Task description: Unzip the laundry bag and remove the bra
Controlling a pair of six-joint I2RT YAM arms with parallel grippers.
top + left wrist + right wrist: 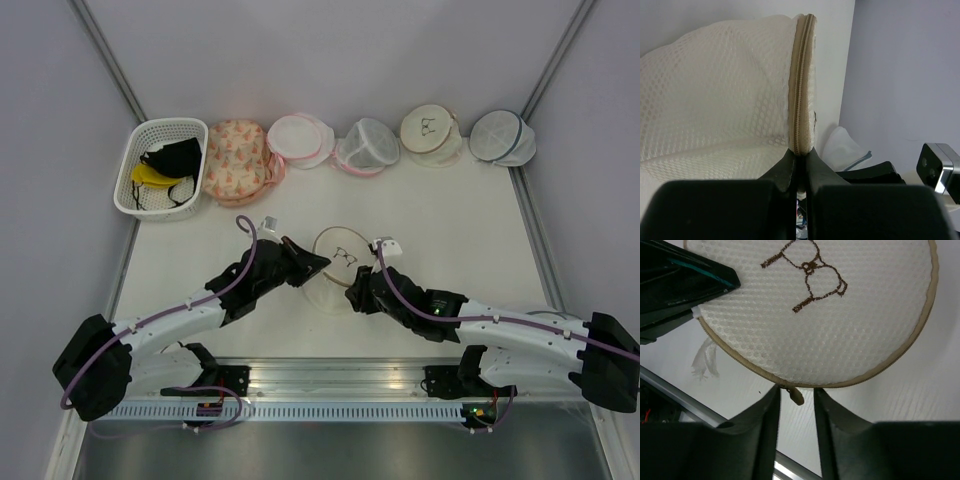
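The laundry bag (335, 245), a round cream mesh pouch with tan zip trim and a dark glasses-like mark, is held between my two grippers at the table's middle. My left gripper (320, 263) is shut on the bag's zip trim (802, 75) at its left edge; its jaws (799, 151) pinch the trim. In the right wrist view the bag's flat face (840, 325) fills the top. My right gripper (796, 390) is open, its fingers on either side of the tan zip pull (797, 396) at the bag's rim. The zip looks closed. The bra is hidden.
Along the back stand a white basket (132, 190) with a black and a yellow bra, a floral pouch (235, 160), two pink-trimmed pouches (300, 140), another tan-trimmed pouch (430, 132) and a blue-trimmed one (502, 137). Walls close in on both sides.
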